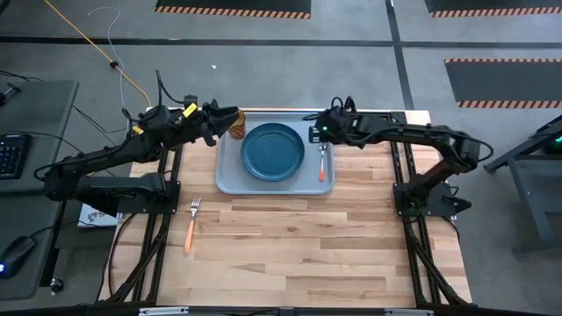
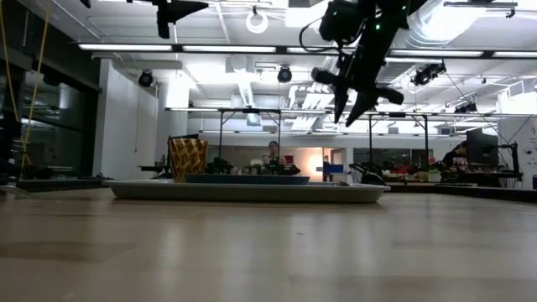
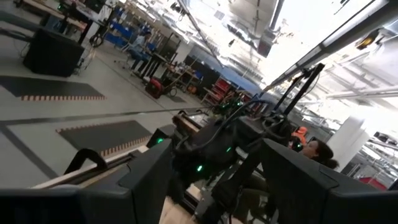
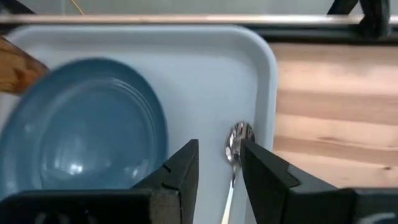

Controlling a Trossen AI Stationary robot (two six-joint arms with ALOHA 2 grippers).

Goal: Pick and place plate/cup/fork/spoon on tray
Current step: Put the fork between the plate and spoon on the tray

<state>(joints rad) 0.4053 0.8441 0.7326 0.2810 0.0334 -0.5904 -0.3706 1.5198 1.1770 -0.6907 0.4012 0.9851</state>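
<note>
Spoon lies lengthwise on the tray — bowl far-side — under the open, empty right tool.

Both arms reach inward, left claw and right claw with fingers parted.

Below the right gripper, its parted fingers straddle the spoon; the plate crowds one side, the tray's lip the other, open table beyond.
</note>
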